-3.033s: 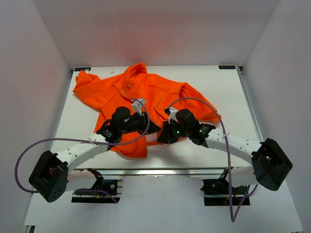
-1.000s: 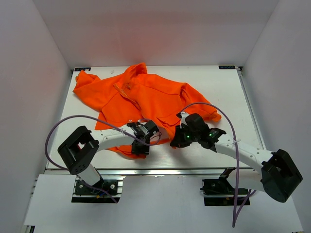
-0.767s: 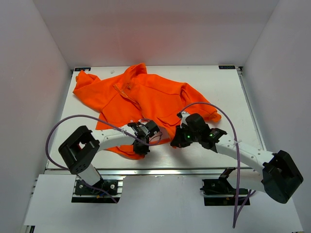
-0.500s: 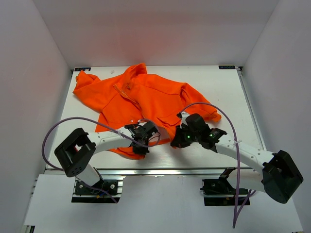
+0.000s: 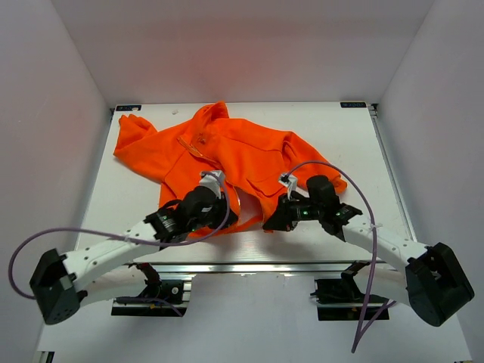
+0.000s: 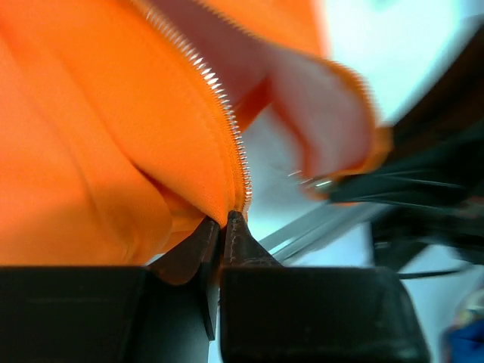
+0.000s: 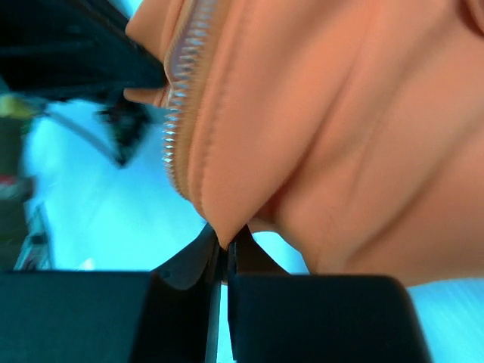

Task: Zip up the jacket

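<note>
The left gripper [image 6: 222, 227] and right gripper [image 7: 224, 240] each clamp one front edge of the jacket [image 5: 227, 147], probably to align its zipper [image 6: 227, 113].

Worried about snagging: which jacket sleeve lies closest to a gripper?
On the jacket, the sleeve bunched beside the right gripper; the other sleeve stretches away to the far left.
</note>
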Tool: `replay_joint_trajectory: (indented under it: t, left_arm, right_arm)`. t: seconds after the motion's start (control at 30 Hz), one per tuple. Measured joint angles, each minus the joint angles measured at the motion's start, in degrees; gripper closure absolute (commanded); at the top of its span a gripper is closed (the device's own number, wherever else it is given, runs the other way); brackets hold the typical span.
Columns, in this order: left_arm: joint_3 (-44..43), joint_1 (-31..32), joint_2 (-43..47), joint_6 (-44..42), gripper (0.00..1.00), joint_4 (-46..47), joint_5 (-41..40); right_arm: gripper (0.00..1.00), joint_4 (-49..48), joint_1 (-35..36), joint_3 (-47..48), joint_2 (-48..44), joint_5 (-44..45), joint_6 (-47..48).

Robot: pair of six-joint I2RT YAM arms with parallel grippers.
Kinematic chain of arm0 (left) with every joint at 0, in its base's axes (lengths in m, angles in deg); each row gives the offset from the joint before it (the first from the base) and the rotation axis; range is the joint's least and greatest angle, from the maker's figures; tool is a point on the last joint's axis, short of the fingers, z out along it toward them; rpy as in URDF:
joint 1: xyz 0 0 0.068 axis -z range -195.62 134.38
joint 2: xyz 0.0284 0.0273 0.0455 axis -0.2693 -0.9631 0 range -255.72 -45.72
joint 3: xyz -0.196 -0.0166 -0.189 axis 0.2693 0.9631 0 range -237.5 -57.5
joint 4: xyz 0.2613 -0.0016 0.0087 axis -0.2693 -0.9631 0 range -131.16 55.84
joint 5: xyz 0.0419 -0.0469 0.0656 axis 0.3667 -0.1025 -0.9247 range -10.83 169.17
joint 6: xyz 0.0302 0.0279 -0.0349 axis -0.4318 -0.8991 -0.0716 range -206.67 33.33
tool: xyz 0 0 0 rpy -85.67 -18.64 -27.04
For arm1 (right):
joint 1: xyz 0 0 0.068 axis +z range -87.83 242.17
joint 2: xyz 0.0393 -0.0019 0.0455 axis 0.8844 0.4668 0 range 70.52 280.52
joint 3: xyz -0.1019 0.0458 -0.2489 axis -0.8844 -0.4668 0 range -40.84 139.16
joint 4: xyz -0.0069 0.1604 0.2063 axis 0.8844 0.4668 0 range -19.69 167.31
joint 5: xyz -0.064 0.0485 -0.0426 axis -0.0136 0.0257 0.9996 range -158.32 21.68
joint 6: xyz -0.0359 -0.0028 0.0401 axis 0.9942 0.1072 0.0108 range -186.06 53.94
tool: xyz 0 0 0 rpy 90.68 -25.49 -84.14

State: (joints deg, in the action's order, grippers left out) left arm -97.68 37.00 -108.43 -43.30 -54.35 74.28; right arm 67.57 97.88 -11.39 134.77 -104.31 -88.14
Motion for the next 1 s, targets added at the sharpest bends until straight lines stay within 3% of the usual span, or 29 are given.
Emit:
replay_joint_trajectory:
  t: [0.2,0.43,0.77,1.0]
  left_arm:
    - [2.8,0.0,11.8,-2.7,1.0,7.5,-0.7]
    - [2.8,0.0,12.9,-8.0,1.0,11.8,-1.8]
    - [1.2,0.0,9.6,-12.5,1.0,17.6,0.7]
    - [-0.6,-0.4,8.2,-14.1,1.0,18.4,4.7]
  right_arm:
    - [1.0,-12.2,-2.4,0.2,0.2,-14.7,-1.8]
    - [1.0,-18.4,-2.3,7.2,2.9,-22.4,-2.0]
    - [1.0,-17.2,-2.4,12.2,7.9,-24.8,0.8]
    - [1.0,-12.6,-2.3,15.4,10.1,-19.1,3.2]
